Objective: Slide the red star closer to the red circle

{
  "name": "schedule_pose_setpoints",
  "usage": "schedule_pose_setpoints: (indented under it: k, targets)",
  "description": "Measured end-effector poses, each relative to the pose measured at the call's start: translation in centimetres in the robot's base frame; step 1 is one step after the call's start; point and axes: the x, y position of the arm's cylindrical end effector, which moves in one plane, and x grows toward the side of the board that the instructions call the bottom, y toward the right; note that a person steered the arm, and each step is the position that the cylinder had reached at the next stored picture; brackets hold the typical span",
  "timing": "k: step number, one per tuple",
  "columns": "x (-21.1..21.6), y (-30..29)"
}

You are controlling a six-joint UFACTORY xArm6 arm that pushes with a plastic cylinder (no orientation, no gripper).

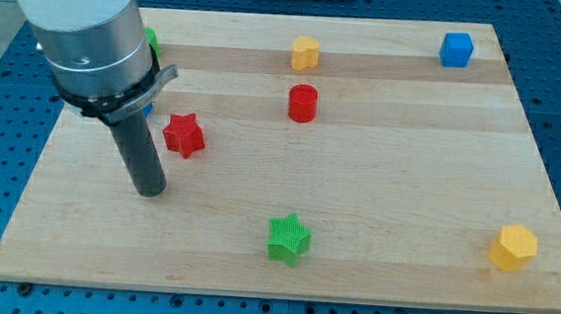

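The red star (184, 134) lies on the wooden board at the view's left of centre. The red circle (303, 103), a short cylinder, stands to the star's right and a little toward the view's top. My tip (149, 190) rests on the board just below and to the left of the red star, a small gap apart from it. The rod rises from the tip into the large grey arm body at the view's top left.
A green star (288, 239) lies at the bottom centre. A yellow block (306, 52) sits above the red circle. A blue cube (456, 49) is at the top right, a yellow hexagon (513, 247) at the bottom right. A green block (152, 40) peeks from behind the arm.
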Motion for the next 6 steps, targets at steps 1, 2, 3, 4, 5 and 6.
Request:
schedule_pose_setpoints:
  k: [1,2,3,4,5,6]
  targets:
    - [-5.6,-0.2]
    - [-5.8,0.5]
    - [-8.0,3.0]
    - [-10.0,6.3]
    - [-11.2,9.1]
    - [-11.2,9.4]
